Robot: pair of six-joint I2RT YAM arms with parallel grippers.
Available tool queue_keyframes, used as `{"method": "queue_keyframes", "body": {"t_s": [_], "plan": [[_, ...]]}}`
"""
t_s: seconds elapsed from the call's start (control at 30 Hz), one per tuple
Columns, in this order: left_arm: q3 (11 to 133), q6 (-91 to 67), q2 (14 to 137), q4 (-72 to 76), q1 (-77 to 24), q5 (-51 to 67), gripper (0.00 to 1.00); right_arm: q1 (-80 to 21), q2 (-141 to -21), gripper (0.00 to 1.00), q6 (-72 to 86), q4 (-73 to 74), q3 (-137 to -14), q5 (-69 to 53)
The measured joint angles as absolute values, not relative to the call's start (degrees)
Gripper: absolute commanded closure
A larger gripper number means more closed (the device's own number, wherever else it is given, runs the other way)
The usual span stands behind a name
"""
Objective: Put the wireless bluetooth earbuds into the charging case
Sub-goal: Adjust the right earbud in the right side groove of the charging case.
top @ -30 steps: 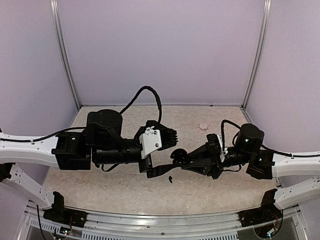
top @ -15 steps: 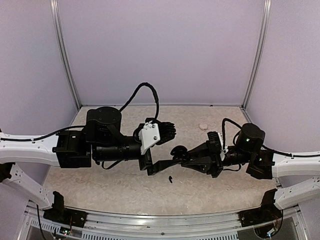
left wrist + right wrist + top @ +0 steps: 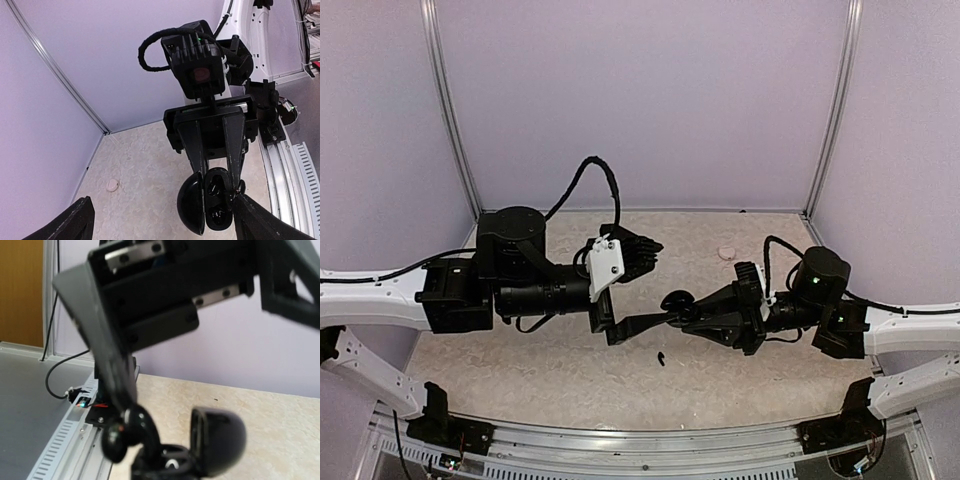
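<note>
Seen from above, the right gripper (image 3: 682, 306) is clamping the small round glossy black plastic charging case (image 3: 677, 300) above the middle of the speckled beige stone-patterned table (image 3: 560, 385). The left gripper (image 3: 660, 283) is standing spread wide with nothing between its black fingers, and its lower finger is reaching to just beside the case. One tiny glossy black bean-shaped earbud (image 3: 661, 357) is lying on the table in front of the case, apart from it. A small pale pink round disc (image 3: 726, 253) is sitting on the far side of the table, well apart.

In the left wrist view, the charging case (image 3: 220, 207) is hanging open like a clamshell between the right gripper's tapered matte fingers (image 3: 199, 150). Its smooth domed lid (image 3: 190, 202) is on the left and its shiny moulded wells are on the right. Whether a bud is lying in them I cannot tell.

In the right wrist view, the lid (image 3: 220, 440) is showing as a blurred dark dome, and a flat, slab-like finger (image 3: 107, 355) of the left gripper is slanting down beside it.
</note>
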State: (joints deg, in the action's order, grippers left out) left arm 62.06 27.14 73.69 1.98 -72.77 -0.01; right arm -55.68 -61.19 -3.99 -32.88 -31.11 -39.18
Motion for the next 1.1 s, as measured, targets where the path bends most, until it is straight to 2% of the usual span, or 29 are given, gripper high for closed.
{"method": "queue_keyframes", "body": {"t_s": [0.53,1.1], "plan": [[62.41,32.18,75.16,-0.67,-73.97,2.55,0.06,-55.68,-61.45,1.00,-3.27,-32.88,-31.11,-39.42],[64.01,29.50,77.69,3.44,-73.01,2.59,0.10,-55.68,-62.04,1.00,-3.11,-32.88,-31.11,-40.03]]}}
